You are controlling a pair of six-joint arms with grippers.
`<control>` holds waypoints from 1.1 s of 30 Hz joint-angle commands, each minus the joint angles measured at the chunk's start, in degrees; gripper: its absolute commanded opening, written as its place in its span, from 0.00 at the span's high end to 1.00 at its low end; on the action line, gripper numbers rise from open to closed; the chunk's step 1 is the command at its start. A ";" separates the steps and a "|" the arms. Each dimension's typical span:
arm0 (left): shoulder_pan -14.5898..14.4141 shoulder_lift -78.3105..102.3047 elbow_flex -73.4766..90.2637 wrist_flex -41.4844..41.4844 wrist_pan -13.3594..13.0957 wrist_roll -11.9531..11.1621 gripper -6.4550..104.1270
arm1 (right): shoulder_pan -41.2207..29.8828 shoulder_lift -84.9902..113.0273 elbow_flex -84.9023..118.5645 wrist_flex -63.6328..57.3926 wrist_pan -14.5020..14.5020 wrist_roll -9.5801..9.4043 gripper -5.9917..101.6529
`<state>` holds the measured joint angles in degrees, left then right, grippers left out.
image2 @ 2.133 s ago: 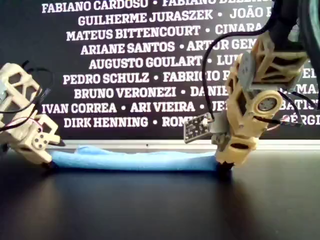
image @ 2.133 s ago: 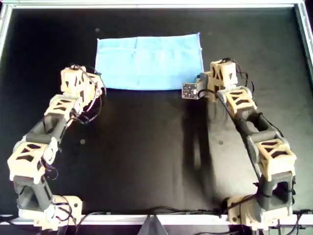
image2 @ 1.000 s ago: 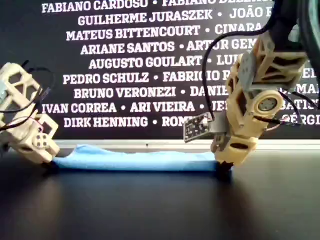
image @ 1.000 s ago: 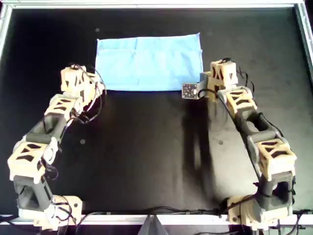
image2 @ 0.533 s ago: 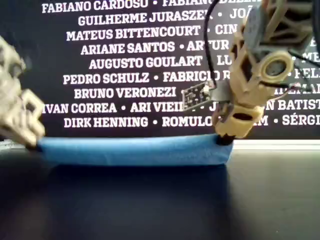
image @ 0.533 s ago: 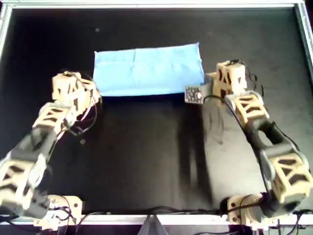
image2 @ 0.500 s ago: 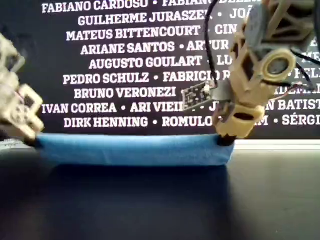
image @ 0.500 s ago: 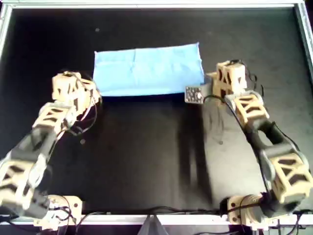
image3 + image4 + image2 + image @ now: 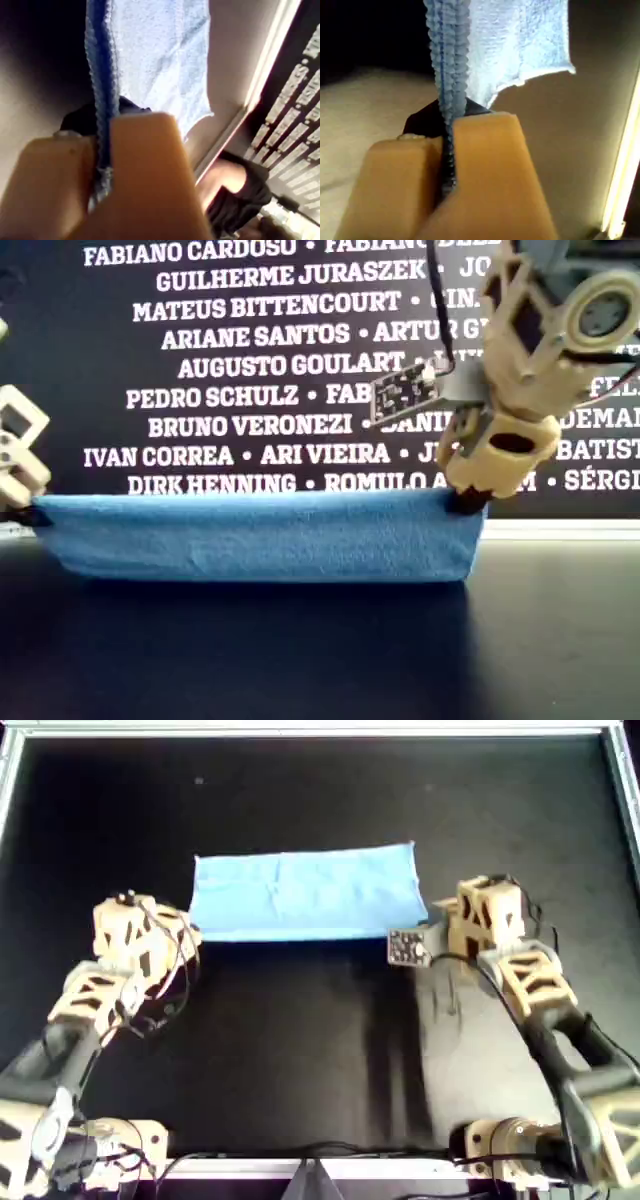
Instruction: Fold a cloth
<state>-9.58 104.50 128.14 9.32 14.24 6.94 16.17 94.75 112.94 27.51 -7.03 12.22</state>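
Note:
The cloth point(image 9: 305, 892) is a sky-blue band, doubled over, stretched between two arms. In the overhead view one arm's gripper point(image 9: 190, 932) pinches its near left corner and the other arm's gripper point(image 9: 432, 925) pinches its near right corner. In the exterior view the cloth point(image 9: 260, 535) hangs as a band from both grippers, its lower edge down at the table. My first gripper point(image 9: 102, 140) is shut on a doubled cloth edge point(image 9: 160, 60). My second gripper point(image 9: 447, 135) is shut on a doubled cloth edge point(image 9: 520, 40). The wrist views do not show which arm is which.
The black table top point(image 9: 300, 1050) is bordered by a metal rail point(image 9: 300, 730) at the far side. A black banner with white names point(image 9: 250, 360) stands behind the table. A small circuit board point(image 9: 407, 947) sticks out from the arm at the overhead view's right.
Both arms have drawn back toward the near edge and risen. The cloth's held edge has lifted with them, and the whole cloth has shifted toward the near side.

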 commanded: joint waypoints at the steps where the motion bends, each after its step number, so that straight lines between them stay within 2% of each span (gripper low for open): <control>1: -0.44 6.24 1.41 -0.26 -0.44 0.26 0.96 | 0.00 8.17 1.85 0.44 0.26 -0.26 0.96; 7: -0.44 11.43 7.38 -0.26 -0.44 0.26 0.96 | 0.00 11.07 6.94 0.44 0.26 -0.26 0.96; 11: -0.44 14.24 11.43 -0.26 -0.44 0.26 0.96 | 0.09 11.07 9.93 0.44 0.26 -1.14 0.96; 24: -0.44 14.15 19.51 -0.26 -0.44 0.26 0.96 | 0.09 11.07 14.77 0.44 0.35 -1.14 0.94; 26: -0.44 13.89 19.69 -0.26 -0.35 0.35 0.96 | 0.00 11.07 14.77 0.44 0.88 -1.23 0.91; 29: -0.44 14.50 19.69 -0.26 -0.35 0.44 0.93 | 0.00 10.90 14.77 0.44 1.14 -1.32 0.79; 33: -0.35 14.85 19.69 -0.26 -0.35 0.35 0.78 | 0.00 11.07 14.85 0.44 1.23 -1.32 0.61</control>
<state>-10.63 116.54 148.01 9.32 13.54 6.94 15.56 101.87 128.58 27.51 -5.71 11.16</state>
